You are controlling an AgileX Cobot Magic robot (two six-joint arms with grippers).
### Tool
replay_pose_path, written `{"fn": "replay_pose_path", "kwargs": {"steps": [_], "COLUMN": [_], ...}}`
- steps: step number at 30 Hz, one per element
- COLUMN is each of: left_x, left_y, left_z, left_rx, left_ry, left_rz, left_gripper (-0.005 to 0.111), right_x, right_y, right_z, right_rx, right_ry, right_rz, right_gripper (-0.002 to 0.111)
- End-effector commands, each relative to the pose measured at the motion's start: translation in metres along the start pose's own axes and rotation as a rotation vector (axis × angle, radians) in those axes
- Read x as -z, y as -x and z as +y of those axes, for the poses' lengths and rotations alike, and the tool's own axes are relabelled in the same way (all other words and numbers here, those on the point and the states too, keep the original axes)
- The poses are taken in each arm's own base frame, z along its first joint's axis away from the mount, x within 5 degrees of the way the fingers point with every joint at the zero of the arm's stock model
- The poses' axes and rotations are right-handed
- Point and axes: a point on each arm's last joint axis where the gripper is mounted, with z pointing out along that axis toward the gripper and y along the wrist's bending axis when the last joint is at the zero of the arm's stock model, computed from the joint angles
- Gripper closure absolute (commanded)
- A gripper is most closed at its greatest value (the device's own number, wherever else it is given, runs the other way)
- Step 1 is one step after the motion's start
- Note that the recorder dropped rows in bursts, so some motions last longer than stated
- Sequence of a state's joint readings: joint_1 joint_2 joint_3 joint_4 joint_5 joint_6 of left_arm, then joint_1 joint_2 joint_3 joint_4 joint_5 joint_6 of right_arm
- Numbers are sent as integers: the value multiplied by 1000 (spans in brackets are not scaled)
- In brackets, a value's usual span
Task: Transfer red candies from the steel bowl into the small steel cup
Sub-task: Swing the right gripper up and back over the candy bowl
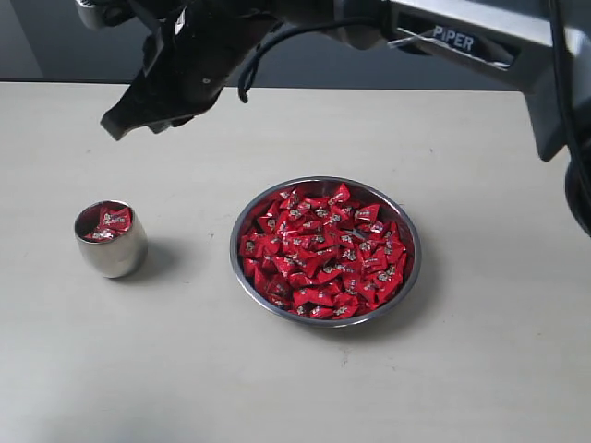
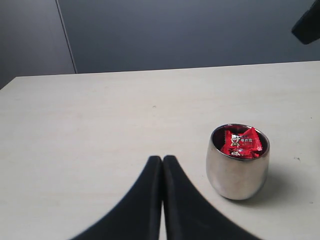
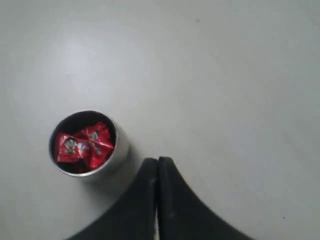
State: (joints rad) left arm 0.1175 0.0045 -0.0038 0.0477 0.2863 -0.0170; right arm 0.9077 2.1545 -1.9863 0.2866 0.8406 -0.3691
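The steel bowl [image 1: 405, 242] sits at mid-table, heaped with red candies [image 1: 323, 251]. At the left stands the small steel cup [image 1: 112, 245] [image 2: 237, 170] [image 3: 84, 144] with a few red candies [image 1: 106, 222] [image 2: 243, 142] [image 3: 82, 144] inside. My right gripper [image 1: 114, 125] [image 3: 158, 161] reaches across and hangs high above the table behind the cup, shut, nothing between its fingers. My left gripper [image 2: 162, 159] is shut and empty, high over the table beside the cup; it does not show in the exterior view.
The right arm [image 1: 443, 37] spans the top of the exterior view from the right. A dark wall [image 2: 190, 30] rises behind the table's far edge. Pale bare tabletop [image 1: 185, 369] lies all around the cup and bowl.
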Motion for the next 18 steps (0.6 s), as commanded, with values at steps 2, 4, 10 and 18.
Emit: {"fn": "replay_pose_path", "kwargs": {"steps": [2,4,10,18], "left_x": [0,0,0,0], "left_y": [-1,-1,-1,-1], "left_z": [0,0,0,0], "left_rx": [5,5,5,5], "left_ry": [0,0,0,0], "left_rz": [-2,-2,-2,-2], "left_gripper": [106,106,106,106], "right_x": [15,18,21,38], "right_y": [-12,-17,-37,-94], "right_z": [-38,-49,-71,-80], "right_rx": [-120,-148,-248,-346], "right_ry": [-67,-71,-66,-189], "right_rz": [78,95,106,-24], "right_gripper": [109,109,109,109]}}
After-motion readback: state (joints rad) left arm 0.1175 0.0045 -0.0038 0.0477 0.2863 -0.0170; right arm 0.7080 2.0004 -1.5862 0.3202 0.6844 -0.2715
